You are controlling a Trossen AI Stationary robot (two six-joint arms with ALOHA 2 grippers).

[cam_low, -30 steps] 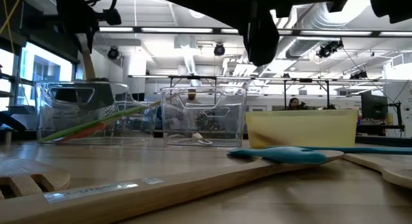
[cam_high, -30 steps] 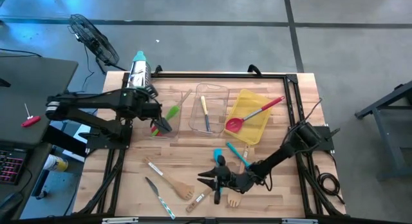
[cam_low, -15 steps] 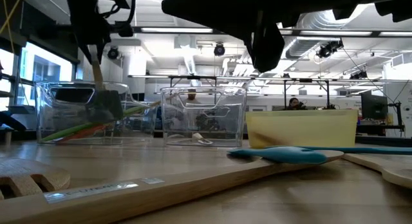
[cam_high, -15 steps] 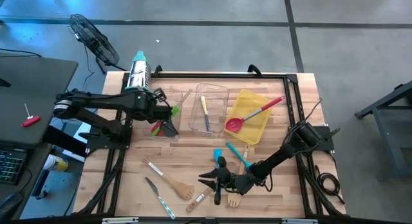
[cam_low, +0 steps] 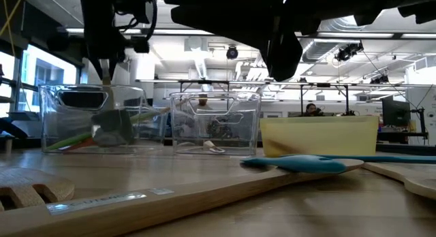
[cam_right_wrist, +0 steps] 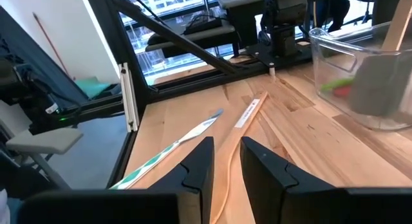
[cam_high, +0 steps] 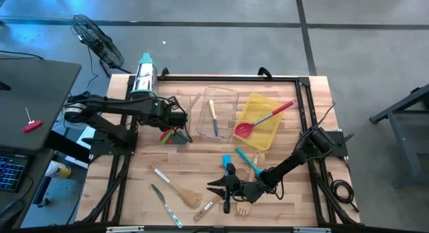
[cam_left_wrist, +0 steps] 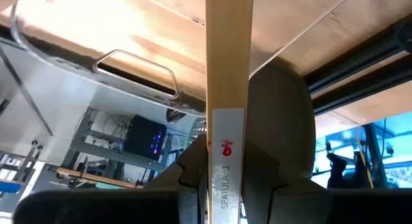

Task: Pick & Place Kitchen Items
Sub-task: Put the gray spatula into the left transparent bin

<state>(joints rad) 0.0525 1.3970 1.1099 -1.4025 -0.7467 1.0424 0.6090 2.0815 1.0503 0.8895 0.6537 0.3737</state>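
The left gripper (cam_high: 175, 119) pinches the grey spatula (cam_low: 113, 127) by its wooden handle, blade hanging at 6 o'clock inside the clear bin (cam_low: 51, 121). The right gripper (cam_high: 216, 187) waits, fingers slightly apart.

Your left gripper (cam_high: 175, 119) now sits further right than a second ago, over the near right corner of the clear plastic bin at the left (cam_low: 51, 121). It stays clamped on the wooden handle of the grey silicone spatula (cam_left_wrist: 228, 89), and in the low view you can see the grey blade (cam_low: 113, 128) has come down inside the bin, where earlier it hung higher up. The blade now hides part of the green and red utensils lying in that bin.
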